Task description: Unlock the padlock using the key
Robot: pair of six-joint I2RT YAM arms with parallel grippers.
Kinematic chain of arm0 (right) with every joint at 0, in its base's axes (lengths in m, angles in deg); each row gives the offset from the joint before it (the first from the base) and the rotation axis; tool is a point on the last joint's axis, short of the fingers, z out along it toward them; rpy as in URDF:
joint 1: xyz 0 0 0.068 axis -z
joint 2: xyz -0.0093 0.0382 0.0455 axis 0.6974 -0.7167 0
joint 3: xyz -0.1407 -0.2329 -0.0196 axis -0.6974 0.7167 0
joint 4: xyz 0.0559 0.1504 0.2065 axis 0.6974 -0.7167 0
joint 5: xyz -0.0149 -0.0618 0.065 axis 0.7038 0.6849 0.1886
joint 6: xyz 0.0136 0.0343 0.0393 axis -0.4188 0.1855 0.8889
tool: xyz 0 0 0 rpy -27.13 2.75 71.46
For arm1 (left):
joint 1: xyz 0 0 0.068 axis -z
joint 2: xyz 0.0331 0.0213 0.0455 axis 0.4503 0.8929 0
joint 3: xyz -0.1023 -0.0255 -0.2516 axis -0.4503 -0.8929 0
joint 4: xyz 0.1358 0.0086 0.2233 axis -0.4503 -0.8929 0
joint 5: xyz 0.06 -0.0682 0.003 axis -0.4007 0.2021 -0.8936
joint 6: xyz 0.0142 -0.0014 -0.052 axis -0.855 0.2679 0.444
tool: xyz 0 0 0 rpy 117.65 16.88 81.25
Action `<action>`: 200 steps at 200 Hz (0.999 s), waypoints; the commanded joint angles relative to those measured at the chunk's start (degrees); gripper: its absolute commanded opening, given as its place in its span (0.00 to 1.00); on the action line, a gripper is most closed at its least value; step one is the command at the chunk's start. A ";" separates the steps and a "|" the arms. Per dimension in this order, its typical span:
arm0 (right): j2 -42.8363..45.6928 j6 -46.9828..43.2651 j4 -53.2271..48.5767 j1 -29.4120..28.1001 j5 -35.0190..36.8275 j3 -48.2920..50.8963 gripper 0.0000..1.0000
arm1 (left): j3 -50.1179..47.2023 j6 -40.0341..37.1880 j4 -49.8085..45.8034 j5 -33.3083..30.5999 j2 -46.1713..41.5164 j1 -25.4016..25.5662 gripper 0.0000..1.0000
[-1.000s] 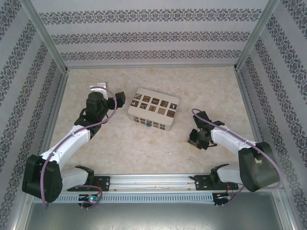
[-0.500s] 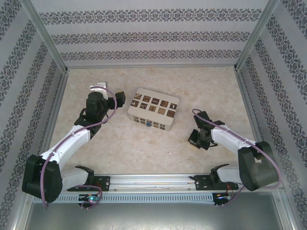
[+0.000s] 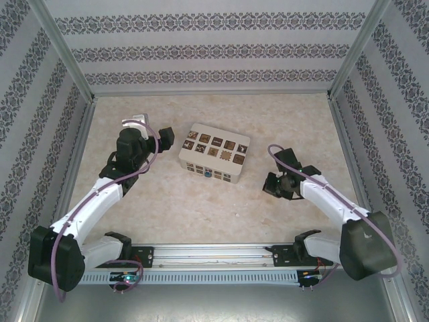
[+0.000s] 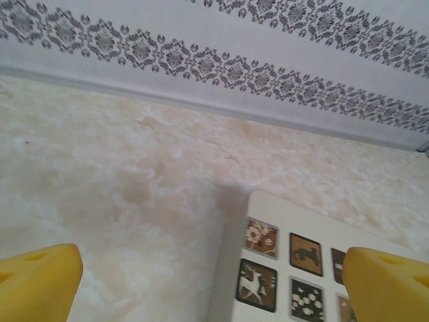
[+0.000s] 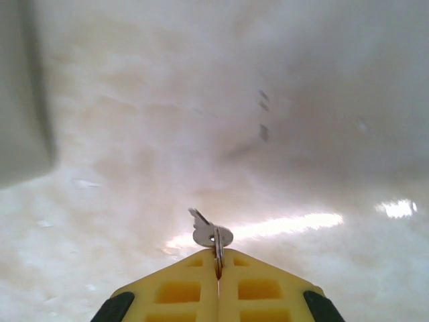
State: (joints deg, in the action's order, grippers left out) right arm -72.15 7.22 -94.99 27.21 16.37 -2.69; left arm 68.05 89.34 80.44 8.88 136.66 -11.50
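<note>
The padlock (image 3: 208, 174) is a tiny blue spot on the near face of the cream box (image 3: 214, 151). In the right wrist view a small silver key (image 5: 211, 235) sticks out of my right gripper (image 5: 218, 260), with both yellow pads pressed shut on its ring. From above, that gripper (image 3: 272, 186) hangs to the right of the box, a short gap away. My left gripper (image 3: 150, 131) is wide open to the left of the box. In the left wrist view its two yellow fingertips (image 4: 40, 282) frame the box's tiled top corner (image 4: 295, 258).
Patterned walls close in the marble-look table (image 3: 221, 215) at the back and on both sides. A metal rail (image 3: 214, 253) runs along the near edge between the arm bases. A white speck (image 3: 238, 214) lies on the table in front of the box.
My right gripper has risen and drawn slightly back from the front edge with the key in it. The left gripper has barely moved.
</note>
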 commanded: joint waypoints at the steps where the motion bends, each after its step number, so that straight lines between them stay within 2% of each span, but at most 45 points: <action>1: 2.28 -8.66 -2.52 -0.62 -0.36 -4.83 0.00 | 3.90 6.94 -6.42 5.38 0.50 -0.20 0.99; 52: 3.64 -21.35 -2.09 -3.53 -2.19 -14.07 0.00 | 9.18 21.13 -11.66 17.55 4.85 -0.23 0.99; 112: 2.59 -32.36 3.67 -6.73 -9.52 -21.79 0.00 | 10.27 37.80 -6.16 29.56 7.27 0.33 0.97; 151: 2.17 -34.34 10.72 -9.40 -12.03 -22.94 0.00 | 8.73 47.76 0.78 32.73 7.75 2.50 0.95; 183: 1.01 -32.68 18.45 -12.07 -13.09 -22.58 0.00 | 6.23 60.27 12.07 31.50 8.59 5.71 0.95; 200: 0.00 -32.21 22.51 -13.66 -12.94 -22.09 0.00 | 6.25 64.07 15.95 30.20 9.08 7.33 0.95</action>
State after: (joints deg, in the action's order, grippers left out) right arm -70.80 -24.75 -81.00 15.51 5.07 -24.09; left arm 75.06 142.05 85.38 39.48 144.69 -6.43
